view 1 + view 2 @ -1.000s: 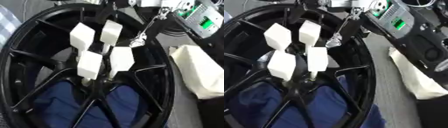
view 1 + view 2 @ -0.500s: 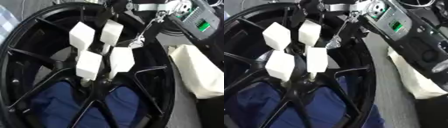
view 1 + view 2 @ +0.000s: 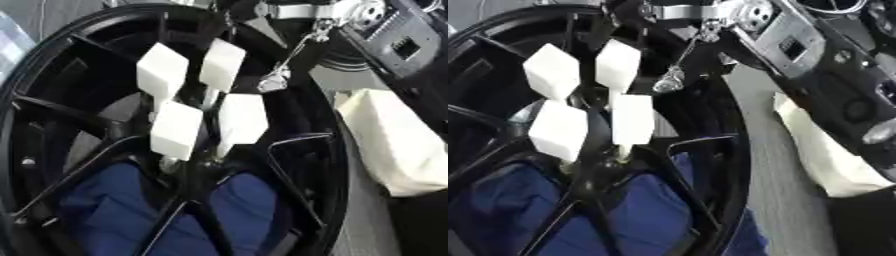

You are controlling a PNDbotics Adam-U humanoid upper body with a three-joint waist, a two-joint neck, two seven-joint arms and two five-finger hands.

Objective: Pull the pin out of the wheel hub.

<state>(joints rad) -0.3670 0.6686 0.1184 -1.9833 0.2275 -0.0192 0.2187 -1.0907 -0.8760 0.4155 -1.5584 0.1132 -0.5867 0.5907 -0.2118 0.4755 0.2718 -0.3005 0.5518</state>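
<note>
1. Well, your black wheel hub (image 3: pixel 52 65) fills most of the view; its rim runs close to a cream bag (image 3: pixel 389 145) on the right, leaving little room there.
2. Your right hand (image 3: pixel 710 15) sits at the top edge above the hub; you can't tell whether it's clenched or released.
3. Four white blocks (image 3: pixel 175 129) top pins at the hub centre.
4. Blue cloth (image 3: pixel 114 210) lies under the spokes; a thin metal rod (image 3: pixel 293 57) hangs beside the blocks.

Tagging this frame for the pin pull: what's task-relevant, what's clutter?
Job:
wheel hub, black, spoked
four white block-headed pins at its centre
right arm coming in from the upper right; its robot hand can't be made out

Clutter:
blue cloth behind the spokes
cream bag right of the rim
</note>
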